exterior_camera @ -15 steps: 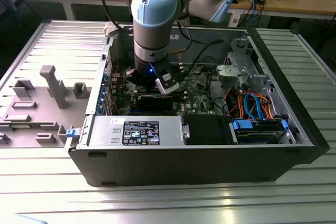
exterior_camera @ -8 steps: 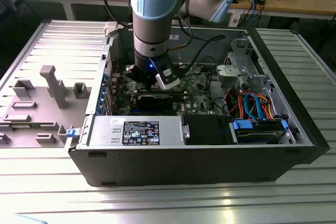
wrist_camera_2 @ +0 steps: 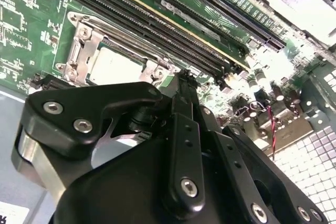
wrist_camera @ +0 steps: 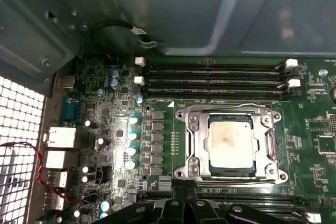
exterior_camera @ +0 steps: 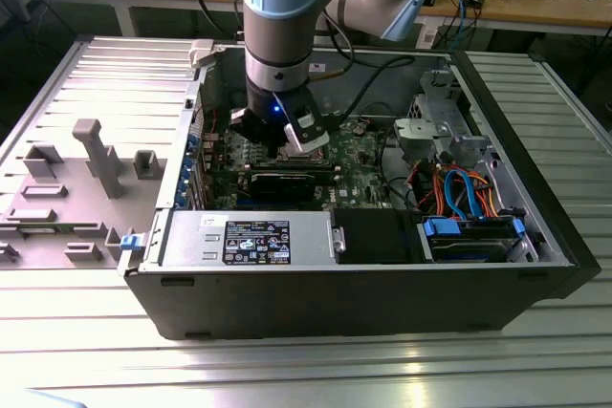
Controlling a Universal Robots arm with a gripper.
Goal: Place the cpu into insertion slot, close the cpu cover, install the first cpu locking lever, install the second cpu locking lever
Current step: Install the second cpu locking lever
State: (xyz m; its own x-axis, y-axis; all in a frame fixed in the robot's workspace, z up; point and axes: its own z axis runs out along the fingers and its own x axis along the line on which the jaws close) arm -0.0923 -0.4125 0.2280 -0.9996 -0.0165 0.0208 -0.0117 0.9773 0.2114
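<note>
The cpu (wrist_camera: 231, 145), a silver-grey square chip with a pale smear on top, lies flat in the insertion slot (wrist_camera: 231, 174) on the green board. The cpu cover (wrist_camera: 195, 141), a silver frame, is folded down around it; the chip shows through its cut-out. Thin wire levers (wrist_camera: 274, 141) lie flat along the cover's edges. In the second wrist view the cpu (wrist_camera_2: 113, 65) and cover (wrist_camera_2: 77, 51) sit just beyond my gripper (wrist_camera_2: 182, 77), which is shut with nothing in it. My gripper (exterior_camera: 287, 140) hovers low over the board inside the case, close above the socket without touching it.
Long black memory slots (wrist_camera: 215, 80) run on both sides of the socket. Capacitors and rear ports (wrist_camera: 60, 137) stand nearby. The open case's wall (exterior_camera: 382, 265), a drive cage (exterior_camera: 449, 131) and coloured cables (exterior_camera: 459, 188) surround the board. A grey fixture (exterior_camera: 91, 164) stands outside on the slatted table.
</note>
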